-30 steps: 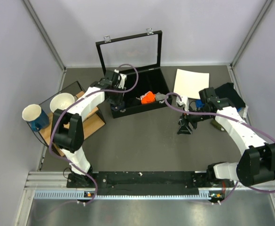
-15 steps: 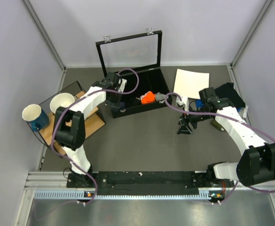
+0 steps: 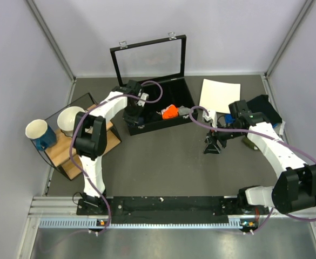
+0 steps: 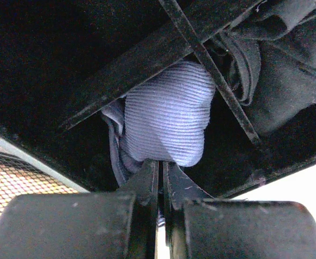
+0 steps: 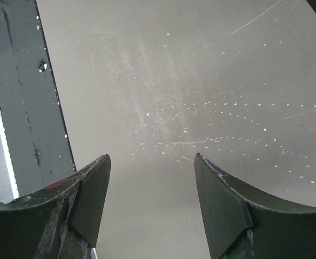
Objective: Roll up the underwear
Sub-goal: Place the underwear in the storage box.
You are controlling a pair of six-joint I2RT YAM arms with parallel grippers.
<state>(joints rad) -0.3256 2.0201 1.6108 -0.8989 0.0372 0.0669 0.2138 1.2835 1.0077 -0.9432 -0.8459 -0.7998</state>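
- Left gripper (image 4: 160,164): fingers pressed together, pinching the pale ribbed edge of the underwear (image 4: 166,116).
- Underwear: bunched in a compartment at the left end of the black case (image 3: 156,125).
- Right gripper (image 5: 150,157): fingers spread, above the table (image 5: 201,81).

Behind the left gripper (image 4: 160,164), the arm's elbow (image 3: 91,141) has swung right, uncovering the wooden board (image 3: 66,156).
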